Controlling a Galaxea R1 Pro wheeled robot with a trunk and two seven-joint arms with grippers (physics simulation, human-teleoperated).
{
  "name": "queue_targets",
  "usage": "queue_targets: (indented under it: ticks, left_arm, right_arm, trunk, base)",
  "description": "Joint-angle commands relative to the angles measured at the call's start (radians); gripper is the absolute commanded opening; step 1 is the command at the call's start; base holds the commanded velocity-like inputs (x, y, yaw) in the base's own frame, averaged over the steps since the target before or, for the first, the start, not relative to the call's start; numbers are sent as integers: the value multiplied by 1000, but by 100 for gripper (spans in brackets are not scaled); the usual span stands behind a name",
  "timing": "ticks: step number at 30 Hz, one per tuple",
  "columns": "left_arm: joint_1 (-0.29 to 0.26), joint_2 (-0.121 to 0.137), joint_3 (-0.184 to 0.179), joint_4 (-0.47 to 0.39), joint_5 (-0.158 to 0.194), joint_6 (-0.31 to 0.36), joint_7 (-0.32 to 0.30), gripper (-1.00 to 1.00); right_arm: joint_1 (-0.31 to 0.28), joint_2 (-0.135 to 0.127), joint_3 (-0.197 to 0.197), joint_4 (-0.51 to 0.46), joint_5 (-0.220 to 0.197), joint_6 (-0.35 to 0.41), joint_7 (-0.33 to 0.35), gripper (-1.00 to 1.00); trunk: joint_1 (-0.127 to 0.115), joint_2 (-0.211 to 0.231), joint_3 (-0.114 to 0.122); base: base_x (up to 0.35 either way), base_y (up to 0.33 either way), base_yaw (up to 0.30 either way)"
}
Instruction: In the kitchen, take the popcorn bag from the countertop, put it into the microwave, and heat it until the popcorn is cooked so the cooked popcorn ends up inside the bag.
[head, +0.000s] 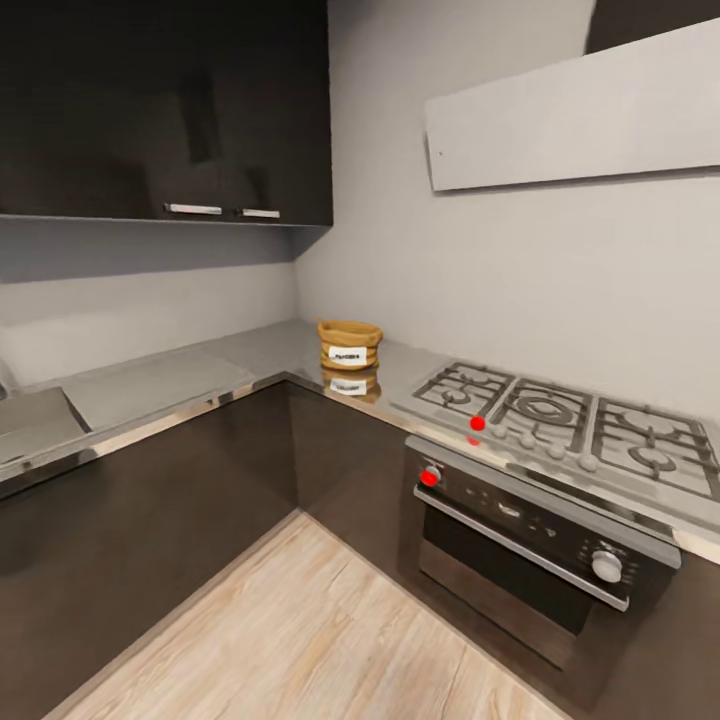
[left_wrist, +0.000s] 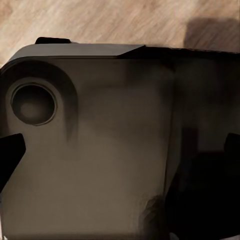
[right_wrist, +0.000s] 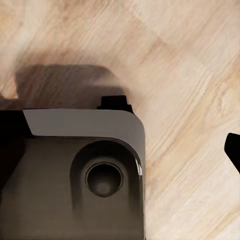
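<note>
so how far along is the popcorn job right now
Nothing looks done yet: the popcorn bag sits untouched on the countertop in the corner, beside the gas hob. Nothing is in hand; both wrist views look down at the robot's base over the wooden floor. Left: grasp the bag, load the microwave, heat it.
</note>
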Motion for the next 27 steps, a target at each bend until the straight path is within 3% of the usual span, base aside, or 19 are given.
queue_targets:
  ticks: [1,27]
  left_arm:
    - [0,0,0,1,6,-2,-1,100]
    - [0,-2,0,1,8,-1,-1,100]
  right_arm:
    - [-1,-1,-8,3,8,-5,-1,100]
    - [-1,-4,-8,3,8,-5,0,100]
  trunk:
    - [1,0,-1]
    - [1,0,-1]
  base:
    - [294,189,0]
    - [300,169,0]
